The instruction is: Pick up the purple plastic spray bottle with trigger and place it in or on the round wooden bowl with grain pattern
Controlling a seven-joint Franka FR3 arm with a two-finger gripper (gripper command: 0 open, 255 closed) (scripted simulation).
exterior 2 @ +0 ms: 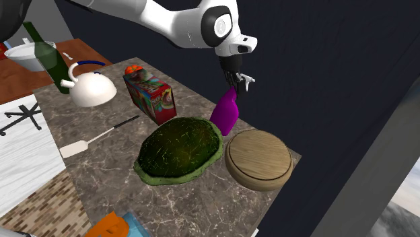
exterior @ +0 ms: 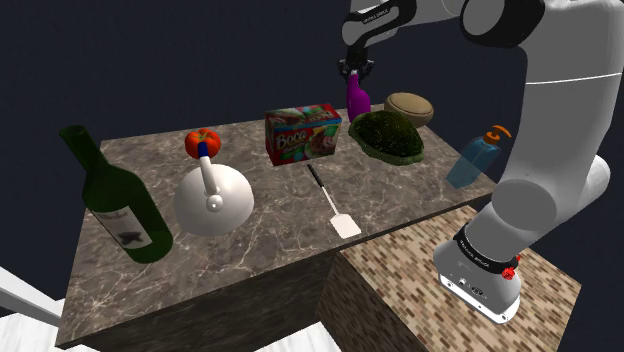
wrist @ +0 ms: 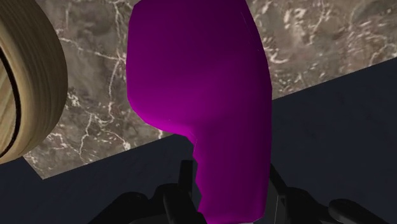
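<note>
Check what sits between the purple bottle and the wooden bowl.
Nothing; the wrist view shows bare marble counter between the purple bottle and the wooden bowl.

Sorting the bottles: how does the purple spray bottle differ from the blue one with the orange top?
The purple spray bottle has a white trigger top; the blue bottle has an orange top. The gripper clasps the purple one by the wooden bowl; the blue one is untouched near the table edge.
</note>
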